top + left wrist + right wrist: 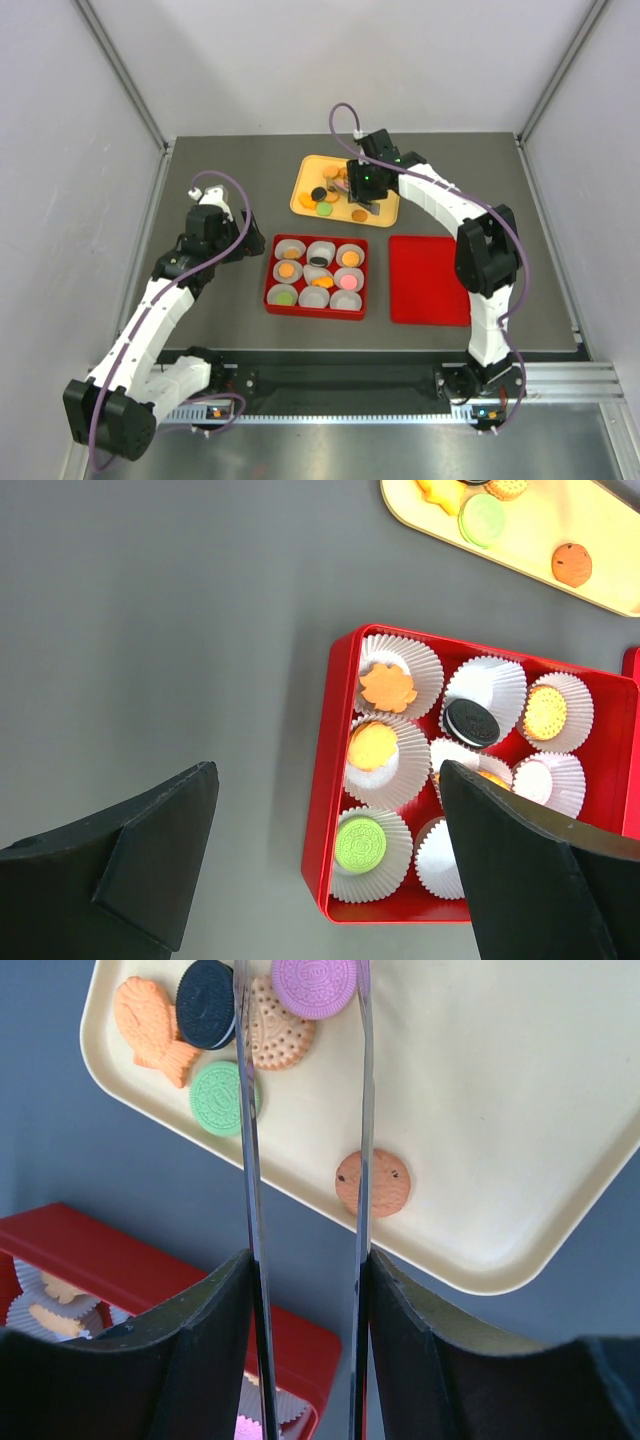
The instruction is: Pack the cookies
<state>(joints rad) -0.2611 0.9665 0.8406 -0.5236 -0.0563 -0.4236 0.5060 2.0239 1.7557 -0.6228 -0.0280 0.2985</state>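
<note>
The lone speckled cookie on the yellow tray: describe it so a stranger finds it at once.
Look at the yellow tray beyond the red box. Most cookies crowd one end; this cookie lies alone near the edge facing the box. It is round, orange-brown and dotted with dark specks.

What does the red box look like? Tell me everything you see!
The red box is a shallow, shiny, plastic-looking square with low walls. It lies flat on the gray table between the two arms. Nine white pleated paper cups fill it in three rows, and most hold a cookie. Nothing else touches it.
</note>
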